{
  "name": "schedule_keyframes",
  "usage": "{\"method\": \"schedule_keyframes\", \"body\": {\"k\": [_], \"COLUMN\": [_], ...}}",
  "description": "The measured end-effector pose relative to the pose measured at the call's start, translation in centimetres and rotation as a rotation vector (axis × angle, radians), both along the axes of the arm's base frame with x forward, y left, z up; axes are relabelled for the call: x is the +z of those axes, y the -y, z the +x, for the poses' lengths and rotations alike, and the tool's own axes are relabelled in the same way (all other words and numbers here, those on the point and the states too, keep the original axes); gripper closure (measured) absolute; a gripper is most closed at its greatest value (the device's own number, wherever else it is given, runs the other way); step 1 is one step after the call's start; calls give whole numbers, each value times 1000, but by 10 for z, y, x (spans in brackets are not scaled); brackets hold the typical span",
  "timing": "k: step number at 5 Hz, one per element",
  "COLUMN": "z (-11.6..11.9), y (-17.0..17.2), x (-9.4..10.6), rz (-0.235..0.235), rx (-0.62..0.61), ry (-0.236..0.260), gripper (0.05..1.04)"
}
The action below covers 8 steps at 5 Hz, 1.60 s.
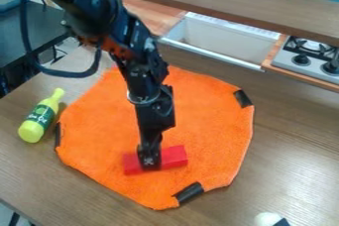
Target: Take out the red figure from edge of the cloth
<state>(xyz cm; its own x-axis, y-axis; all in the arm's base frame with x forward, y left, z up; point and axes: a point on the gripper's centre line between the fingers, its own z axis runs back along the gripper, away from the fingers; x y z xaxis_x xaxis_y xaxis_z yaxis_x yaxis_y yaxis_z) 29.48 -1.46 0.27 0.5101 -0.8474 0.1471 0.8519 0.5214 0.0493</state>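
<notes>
the black robot arm (136,46) comes in from the upper left and slants down over the table (285,145), a dark cable (25,31) looping beside it. its gripper (149,159) hangs over the middle of the red block (174,157), right up against it from where i stand, hiding part of it. whether it's clenched on the block or let go, i honestly can't tell.

the block lies flat on the orange cloth (205,121), toward the near side, a bit in from the edge. the cloth is spread out on the wood, with one black strip (243,98) at its right edge, another black strip (189,193) at the near edge and a third black strip (57,134) at the left.

just off the left side of the cloth there's a yellow-green bottle (39,118) on its side, with a dark green label. past the cloth sits a white sink (222,41), and to the right of that a toy stove (308,59). a wooden shelf (232,2) runs across behind.
</notes>
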Motion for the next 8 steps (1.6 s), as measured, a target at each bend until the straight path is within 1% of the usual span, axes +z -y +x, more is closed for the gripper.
{"method": "schedule_keyframes", "body": {"k": [2, 3, 4, 5, 6, 7, 8], "z": [0, -2, -3, -5, -8, -5, 7], "y": [5, 4, 3, 2, 2, 0, -1], "x": [-5, -10, -11, -11, -12, 6, 37], "rz": [18, 22, 29, 33, 14, -19, -78], "rx": [6, 19, 19, 8, 21, 43, 111], "ry": [35, 27, 25, 12, -10, -2, 25], "gripper": [84, 144, 402, 559, 560, 560, 560]}}
